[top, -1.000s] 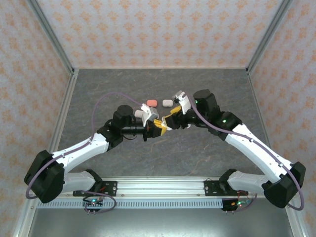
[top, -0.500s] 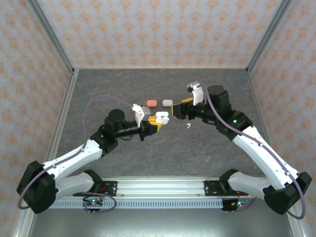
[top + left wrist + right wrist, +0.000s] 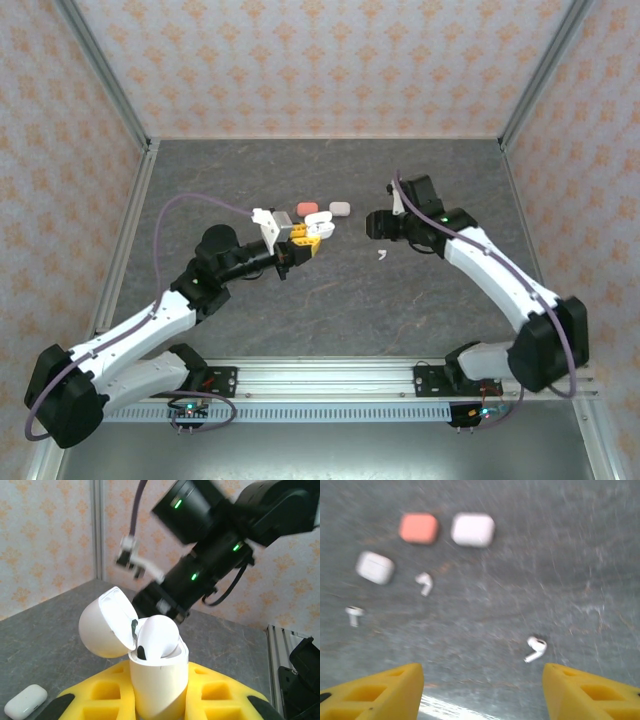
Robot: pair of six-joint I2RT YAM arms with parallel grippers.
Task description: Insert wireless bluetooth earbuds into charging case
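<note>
Already inside the open case in left tool: one white earbud.

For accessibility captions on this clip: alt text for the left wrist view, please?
An open white charging case stands clamped between the left arm's yellow jaws, lid flipped back to the left, a white earbud sitting inside. Behind it the black right arm is blurred; a closed white case lies on the grey table at lower left.
</note>
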